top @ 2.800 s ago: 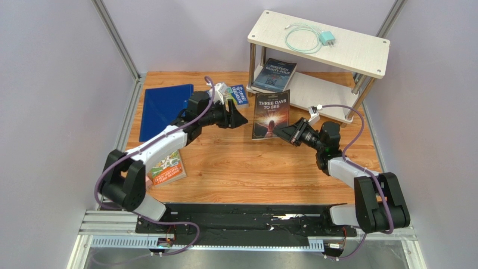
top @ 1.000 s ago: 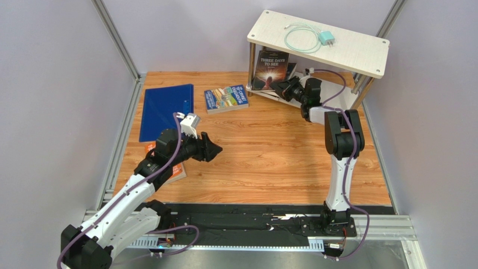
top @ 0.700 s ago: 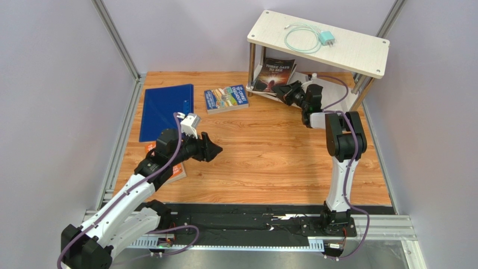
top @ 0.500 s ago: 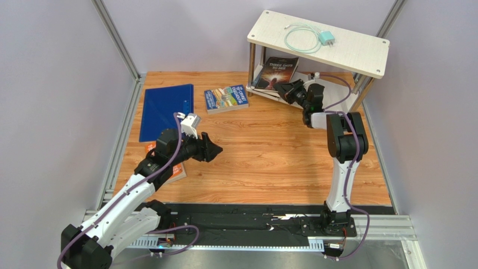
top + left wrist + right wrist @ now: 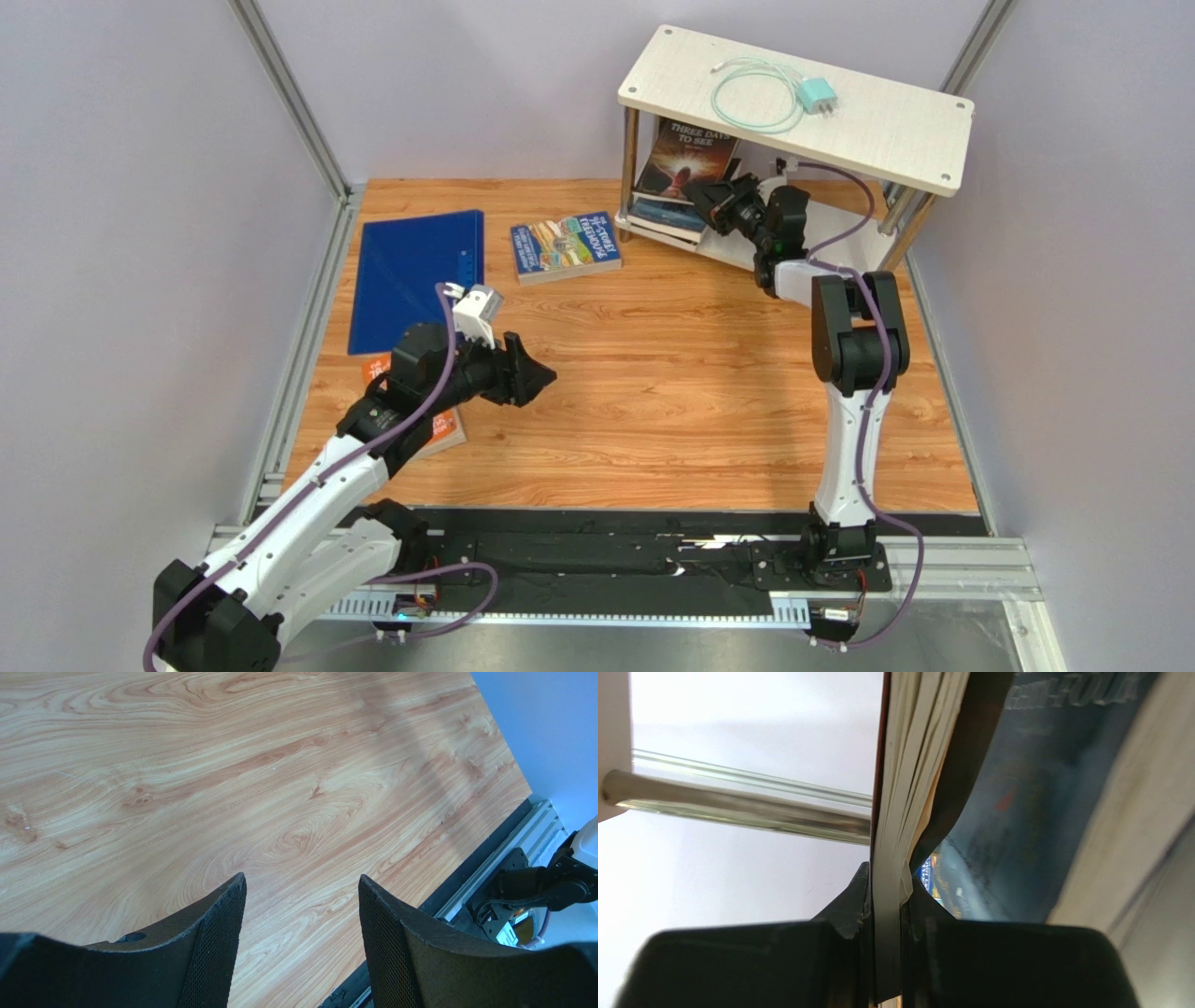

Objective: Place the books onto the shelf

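Nearest, left gripper [image 5: 526,375] parted and empty above the table [image 5: 645,406], close by the orange book [image 5: 446,429], not yet shelved. Farther out, a blue cartoon book [image 5: 565,245] lying flat, "Treehouse" legible in its title. Farthest, clamped tight in the right gripper [image 5: 713,200]: Three Days to See [image 5: 683,151], tilted up inside the lower tier of the shelf [image 5: 898,133], over Nineteen Eighty-Four [image 5: 662,217], with "-FOUR" legible from the wrist. Roughly halfway, at a guess.

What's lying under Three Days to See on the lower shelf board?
Nineteen Eighty-Four lies flat beneath it on the shelf; the right pincer holds Three Days to See tilted above. Most of that lower cover is hidden in the top view.
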Motion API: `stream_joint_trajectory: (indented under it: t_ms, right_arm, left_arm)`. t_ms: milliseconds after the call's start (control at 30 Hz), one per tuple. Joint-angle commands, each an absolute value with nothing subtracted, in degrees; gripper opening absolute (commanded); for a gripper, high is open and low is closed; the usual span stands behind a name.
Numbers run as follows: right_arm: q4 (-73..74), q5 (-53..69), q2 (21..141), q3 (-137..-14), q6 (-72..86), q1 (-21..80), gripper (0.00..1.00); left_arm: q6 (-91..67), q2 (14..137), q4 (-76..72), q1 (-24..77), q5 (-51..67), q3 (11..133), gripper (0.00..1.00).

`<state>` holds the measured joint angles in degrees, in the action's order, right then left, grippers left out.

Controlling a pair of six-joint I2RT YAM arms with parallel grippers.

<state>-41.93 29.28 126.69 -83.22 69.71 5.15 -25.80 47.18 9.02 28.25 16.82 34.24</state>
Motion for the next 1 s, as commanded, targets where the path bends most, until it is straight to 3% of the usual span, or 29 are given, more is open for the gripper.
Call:
stream_joint_trajectory:
  t_ms: [0, 600, 967]
  right_arm:
    - [-47.4, 30.1, 127.9, -83.9, 72.0, 5.0, 0.04]
    - [-47.2, 32.0, 125.1, -79.0, 70.8, 5.9, 0.04]
    - [-44.4, 32.3, 125.9, -80.9, 70.1, 7.2, 0.13]
  left_arm:
    - [-24.4, 47.3, 8.6, 28.0, 17.1, 34.4, 0.65]
    - [-24.9, 48.7, 6.9, 28.0, 18.1, 33.8, 0.65]
    - [-24.8, 47.1, 7.2, 28.0, 17.9, 32.9, 0.65]
